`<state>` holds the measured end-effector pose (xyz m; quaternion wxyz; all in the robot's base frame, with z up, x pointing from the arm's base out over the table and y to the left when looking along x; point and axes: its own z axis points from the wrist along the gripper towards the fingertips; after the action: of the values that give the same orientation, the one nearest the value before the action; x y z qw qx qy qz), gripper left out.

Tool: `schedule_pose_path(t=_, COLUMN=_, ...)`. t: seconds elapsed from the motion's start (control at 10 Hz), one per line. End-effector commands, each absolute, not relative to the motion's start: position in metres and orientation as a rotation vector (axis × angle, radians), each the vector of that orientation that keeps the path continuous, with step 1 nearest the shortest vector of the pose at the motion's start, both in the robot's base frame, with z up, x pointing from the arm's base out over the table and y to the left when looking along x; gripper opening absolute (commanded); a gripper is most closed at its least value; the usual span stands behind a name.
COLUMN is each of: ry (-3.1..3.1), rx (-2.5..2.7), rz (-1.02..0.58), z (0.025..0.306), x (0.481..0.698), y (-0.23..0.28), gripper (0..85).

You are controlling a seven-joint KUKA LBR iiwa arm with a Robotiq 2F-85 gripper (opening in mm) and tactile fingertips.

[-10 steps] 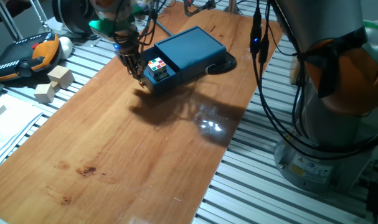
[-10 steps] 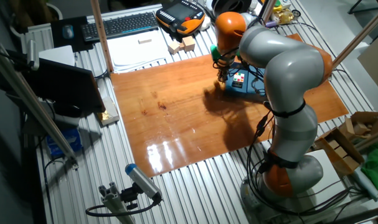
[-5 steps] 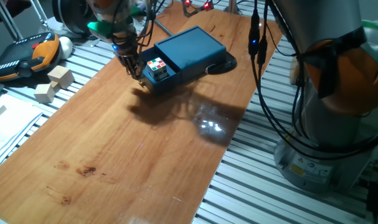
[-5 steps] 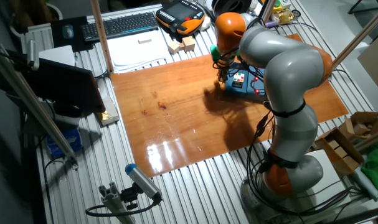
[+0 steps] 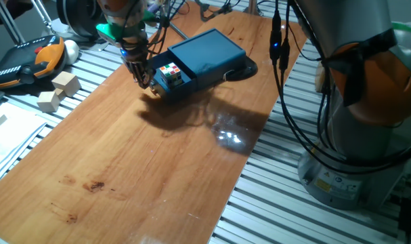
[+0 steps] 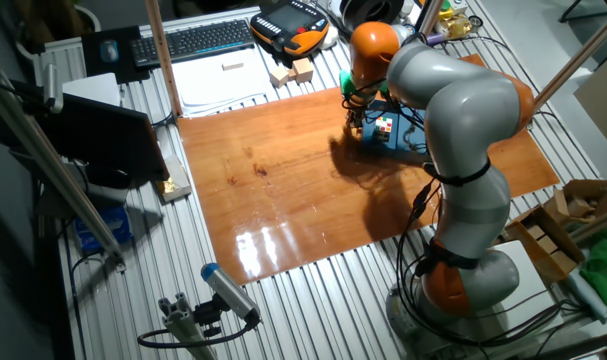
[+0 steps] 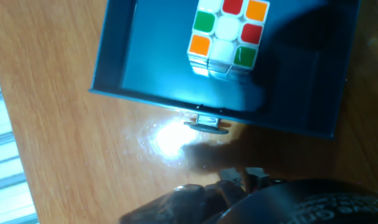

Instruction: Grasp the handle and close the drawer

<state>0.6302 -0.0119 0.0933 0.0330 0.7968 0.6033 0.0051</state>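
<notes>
The dark teal drawer (image 7: 157, 62) stands pulled out of its matching flat box (image 5: 208, 54) and holds a small multicoloured cube (image 7: 227, 31). The handle (image 7: 206, 124), a small pale knob, sticks out from the middle of the drawer's front wall. My gripper (image 7: 246, 179) hangs just in front of that knob, a little to its right, with nothing between the fingers. The dark fingertips (image 7: 236, 177) lie close together and look shut. From the fixed cameras, the gripper (image 5: 143, 74) (image 6: 358, 118) stands at the drawer's front edge (image 5: 166, 89).
Wooden blocks (image 5: 58, 91) and an orange-black teach pendant (image 5: 26, 59) lie on the slatted surface left of the wooden board (image 5: 144, 169). A keyboard (image 6: 195, 40) lies at the back. Black cables (image 5: 286, 81) hang near the box's right side.
The gripper has shifted slightly towards the box. The drawer front and the cube have stayed where they were.
</notes>
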Motion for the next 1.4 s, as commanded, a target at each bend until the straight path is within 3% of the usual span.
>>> schedule_pose_path(t=0.0, ry=1.851, rx=2.456, rz=0.010, z=0.092, x=0.632, y=-0.012, gripper=39.0)
schedule_pose_path(t=0.1, ry=1.843, rx=2.465, rz=0.007, z=0.091, x=0.634, y=-0.011, gripper=56.3)
schedule_pose_path(t=0.2, ry=1.819, rx=2.484, rz=0.004, z=0.089, x=0.636, y=-0.012, gripper=66.3)
schedule_pose_path(t=0.3, ry=1.800, rx=2.499, rz=-0.001, z=0.087, x=0.638, y=-0.013, gripper=71.0)
schedule_pose_path(t=1.3, ry=1.724, rx=2.541, rz=0.035, z=0.066, x=0.649, y=-0.033, gripper=74.0)
